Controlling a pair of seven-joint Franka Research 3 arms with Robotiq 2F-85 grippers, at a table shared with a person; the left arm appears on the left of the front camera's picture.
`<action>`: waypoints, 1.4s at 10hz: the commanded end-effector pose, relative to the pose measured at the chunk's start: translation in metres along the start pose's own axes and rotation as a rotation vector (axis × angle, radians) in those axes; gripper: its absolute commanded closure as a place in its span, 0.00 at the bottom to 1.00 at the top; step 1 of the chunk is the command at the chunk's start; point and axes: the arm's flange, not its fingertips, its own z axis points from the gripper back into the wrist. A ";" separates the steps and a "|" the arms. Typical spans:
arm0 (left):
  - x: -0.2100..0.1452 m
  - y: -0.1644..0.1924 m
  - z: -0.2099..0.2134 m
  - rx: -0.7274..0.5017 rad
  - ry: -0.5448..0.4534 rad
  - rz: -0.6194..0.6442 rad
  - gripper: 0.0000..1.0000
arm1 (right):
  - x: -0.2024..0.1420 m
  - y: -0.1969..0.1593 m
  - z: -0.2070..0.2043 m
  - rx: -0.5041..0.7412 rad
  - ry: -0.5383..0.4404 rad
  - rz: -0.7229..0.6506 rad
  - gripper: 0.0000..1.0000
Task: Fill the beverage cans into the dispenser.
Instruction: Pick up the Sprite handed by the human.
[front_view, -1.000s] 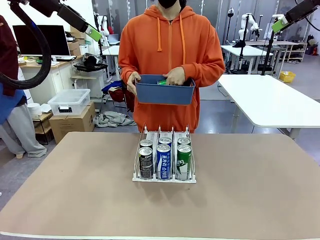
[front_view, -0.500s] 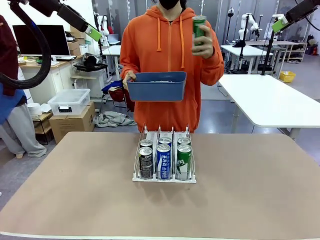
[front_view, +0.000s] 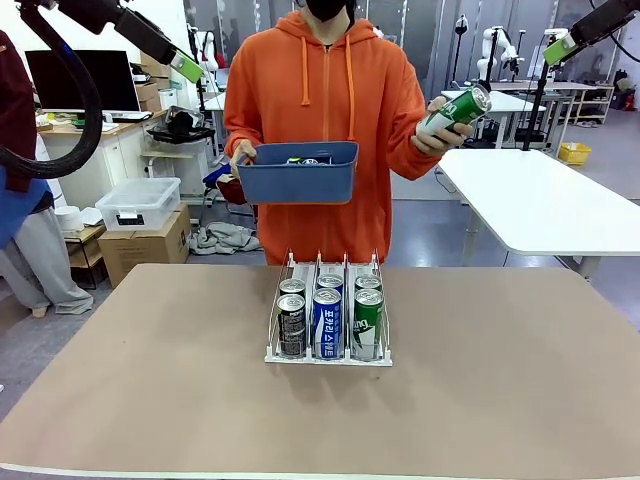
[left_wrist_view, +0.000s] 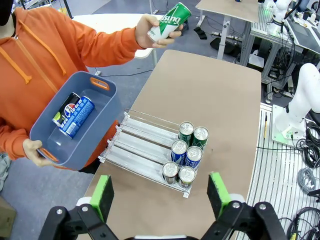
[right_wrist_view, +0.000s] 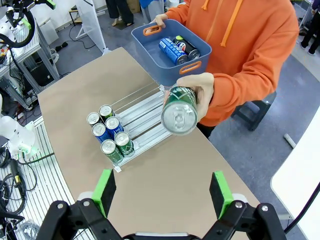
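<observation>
Cans (front_view: 327, 320): six sit at the front of the rack (left_wrist_view: 140, 150), well below both claws. A person's hand (right_wrist_view: 200, 92) holds a green can (right_wrist_view: 179, 116) tilted, top toward my right claw (right_wrist_view: 162, 192), well ahead of it. Risk, I'd say: closing off-centre on that slanted can, or an early release, drops it. Both arms hover high; right claw and left claw (left_wrist_view: 160, 192) spread wide, empty.

Tan table (front_view: 520, 400), clear dispenser (front_view: 302, 270) near its middle

Looked like a lab: white worktables (front_view: 540, 200), a monitor (front_view: 85, 80) on a desk, cable bundles (left_wrist_view: 309, 146), a clear bin (front_view: 138, 203) and carton (front_view: 145, 248) on the floor
</observation>
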 end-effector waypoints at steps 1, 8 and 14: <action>0.000 -0.001 0.001 -0.006 -0.008 0.000 0.00 | 0.001 -0.001 -0.001 -0.009 -0.006 -0.005 0.00; 0.000 -0.001 0.001 -0.006 -0.008 0.000 0.00 | 0.001 -0.001 -0.001 -0.009 -0.006 -0.005 0.00; 0.000 -0.001 0.001 -0.006 -0.008 0.000 0.00 | 0.001 -0.001 -0.001 -0.009 -0.006 -0.005 0.00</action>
